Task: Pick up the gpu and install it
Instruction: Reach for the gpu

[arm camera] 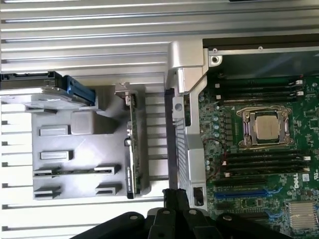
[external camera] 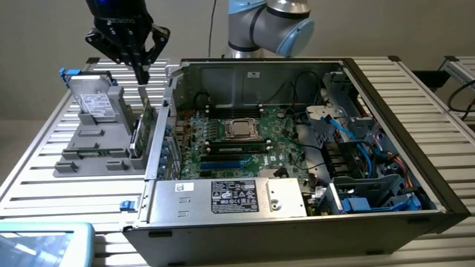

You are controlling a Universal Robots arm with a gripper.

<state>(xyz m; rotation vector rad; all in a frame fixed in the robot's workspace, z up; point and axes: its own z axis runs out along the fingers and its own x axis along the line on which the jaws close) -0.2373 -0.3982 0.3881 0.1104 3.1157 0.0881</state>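
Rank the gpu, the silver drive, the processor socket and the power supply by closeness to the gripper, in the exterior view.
1. gpu, just below the gripper.
2. silver drive, toward the exterior view's left.
3. processor socket, inside the case.
4. power supply, case's near edge.

Open computer case (external camera: 245, 75) on a slatted table (external camera: 44, 189); beside it, a grey tray (external camera: 89, 150) with a silver drive (external camera: 97, 103).
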